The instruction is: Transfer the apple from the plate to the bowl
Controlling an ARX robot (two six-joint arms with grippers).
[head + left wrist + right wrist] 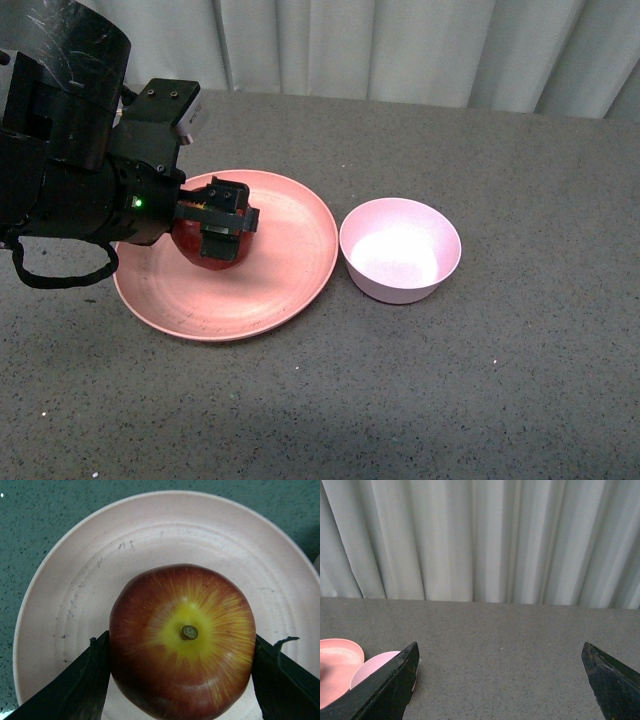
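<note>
The dark-red apple (212, 253) sits in the left half of the wide salmon-pink plate (290, 270). My left gripper (220, 222) is shut on the apple, one finger on each side. In the left wrist view the apple (182, 640) shows its yellow patch and stem, with black fingers (87, 680) pressed on both sides, over the plate (75, 580). I cannot tell whether the apple still touches the plate. The pale-pink bowl (400, 250) stands just right of the plate, with nothing in it. My right gripper (500, 675) is open and empty, out of the front view.
The grey speckled table (450, 400) stretches in front and to the right. A pale curtain (400, 50) hangs along the far edge. In the right wrist view the plate (335, 660) and bowl (372, 667) show at one edge beside a finger.
</note>
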